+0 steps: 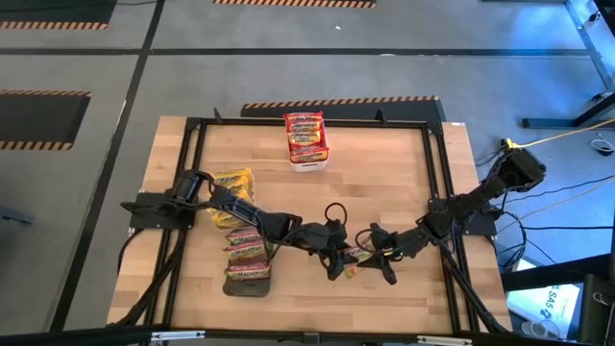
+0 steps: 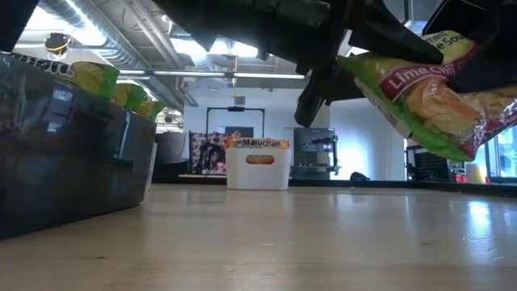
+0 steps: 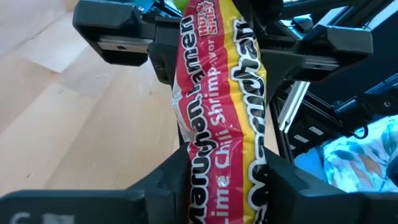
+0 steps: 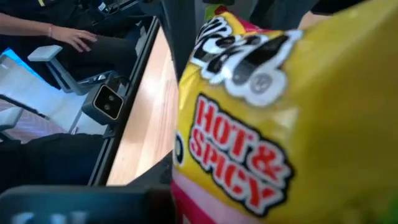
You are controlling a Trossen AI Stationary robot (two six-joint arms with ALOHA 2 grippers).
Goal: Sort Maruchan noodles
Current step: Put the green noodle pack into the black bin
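Held above the table's front middle, a Lime Chili Shrimp packet — pinched at one end by the left gripper, at the other by the right gripper, fingers of both pressed onto the crinkly plastic. Well apart at the far edge, a white bin with red-banded packets. Left of the grippers, under the left arm, more packets on a dark tray, and yellow packets beyond. Past the table's edge in the right wrist view — a person's hand on their leg.
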